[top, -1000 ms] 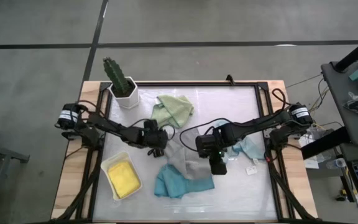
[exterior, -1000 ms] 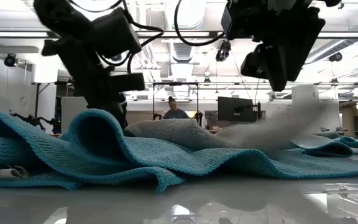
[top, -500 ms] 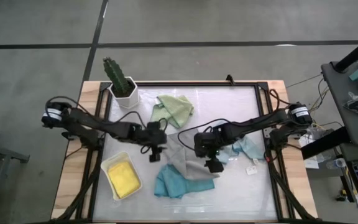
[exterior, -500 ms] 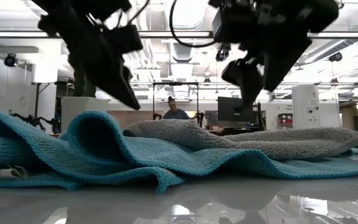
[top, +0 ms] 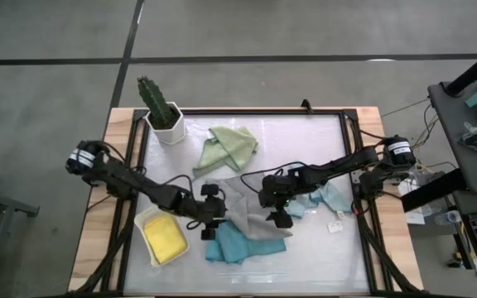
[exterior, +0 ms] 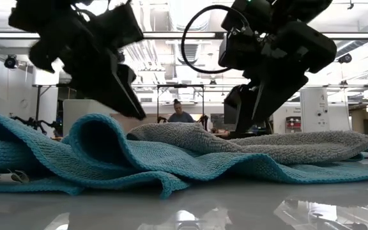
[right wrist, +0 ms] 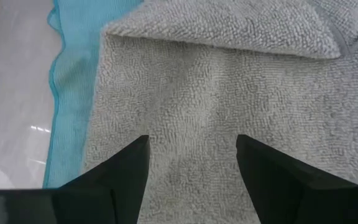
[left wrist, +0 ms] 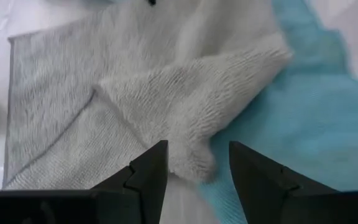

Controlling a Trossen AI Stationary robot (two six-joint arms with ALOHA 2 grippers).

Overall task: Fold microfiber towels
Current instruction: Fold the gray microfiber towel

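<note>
We are looking into a wide workshop room with ceiling lights, a person (exterior: 181, 115) sitting far behind both claws. The glossy white counter (top: 321, 141) is spreading out around them. The grey towel (top: 243, 211) is lying under the spread, empty right claw (top: 277, 217), overlapping the teal towel (top: 232, 244) just beside the spread, empty left claw (top: 209, 228). The white tray (top: 142, 222) holding the yellow towel (top: 164, 238) is sitting beside that left claw.

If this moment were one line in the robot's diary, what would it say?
left claw: open, over grey microfiber towel corner | right claw: open, above same towel | grey lies on teal microfiber towel | nothing held
</note>
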